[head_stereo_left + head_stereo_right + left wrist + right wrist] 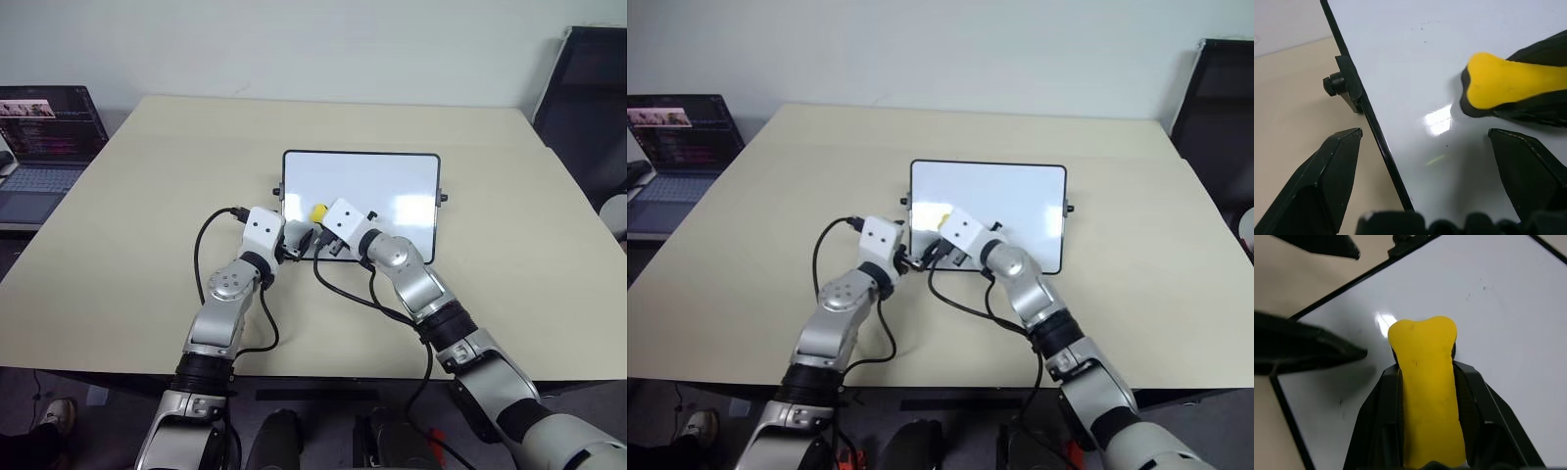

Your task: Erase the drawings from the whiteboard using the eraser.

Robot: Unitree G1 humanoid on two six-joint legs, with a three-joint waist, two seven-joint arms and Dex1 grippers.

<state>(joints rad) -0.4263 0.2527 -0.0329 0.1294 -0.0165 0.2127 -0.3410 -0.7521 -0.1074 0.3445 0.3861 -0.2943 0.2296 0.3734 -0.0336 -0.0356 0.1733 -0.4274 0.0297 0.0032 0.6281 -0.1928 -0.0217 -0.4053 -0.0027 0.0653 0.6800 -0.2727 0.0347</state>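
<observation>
Whiteboard (392, 186): lies flat mid-surface (147, 225), black-framed, small knobs on both short sides.
Eraser (1427, 382): yellow block, dark underside against the board's near-left area, clamped between the right gripper (1425, 377) fingers (1378, 416).
Left gripper (1435, 161): fingers spread, grasping nothing, straddling the board's left frame edge just beside the eraser.
Drawings: cannot tell; a few faint specks on the white.
Laptop (44, 147): far left, screen lit.
</observation>
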